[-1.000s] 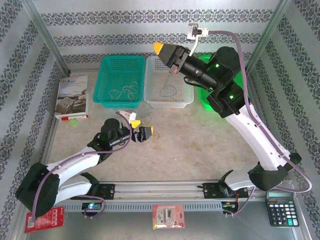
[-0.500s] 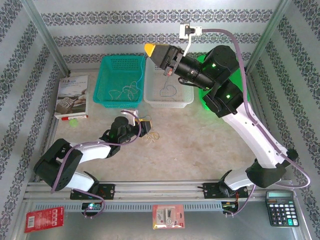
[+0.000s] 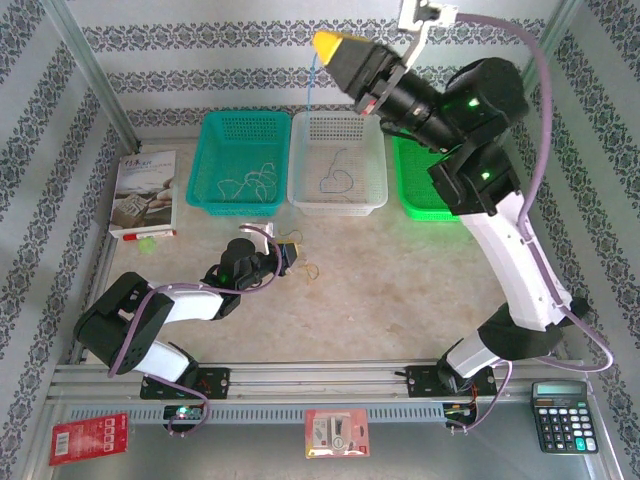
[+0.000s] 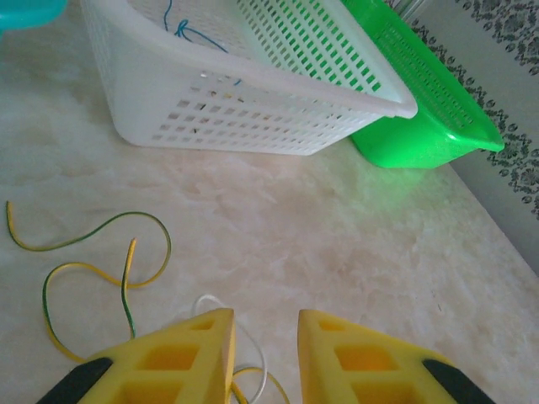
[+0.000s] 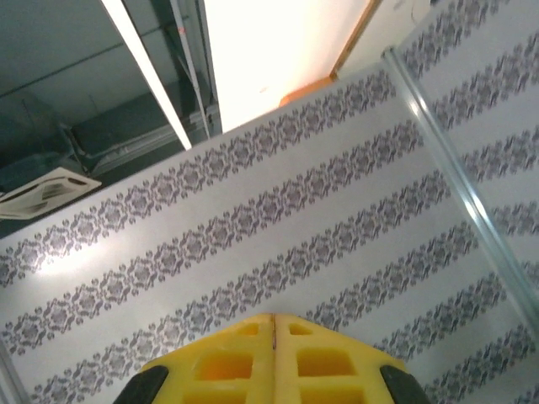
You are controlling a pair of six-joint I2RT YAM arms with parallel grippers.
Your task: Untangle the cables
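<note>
Progress, as judged: mostly sorted, not done.

- **Bench:** lower centre-left of the top view, a yellow cable (image 3: 306, 268) lies loose on the bench (image 3: 400, 270), in no basket. In the L wrist view a white strand (image 4: 206, 298) loops right by it at bottom centre, so prob. some tangle is left there.
- **Baskets, further up:** a whitish cable (image 3: 250, 183) sits alone in the teal basket (image 3: 215, 205). The blue-grey cable (image 3: 335, 180) lies in the white basket (image 3: 375, 200), w/ one thin strand rising toward top centre, so it is part lifted, not settled.
- **Green basket (image 3: 415, 205):** contents can't tell, the arm covers most of it.

End effectors:

- **L end effector (image 4: 265, 316):** low over the bench, narrow gap btwn fingers, the white strand and yellow cable show in the gap. The white strand runs just beside the left finger; it grips nothing as far as shown.
- **R end effector (image 3: 335, 45):** top centre, high above the white basket. In the R wrist view the fingers are pressed flush, no gap. The blue strand hangs from its tip, so prob. pinched on the blue-grey cable, though the wire can't be seen at the seam.
</note>
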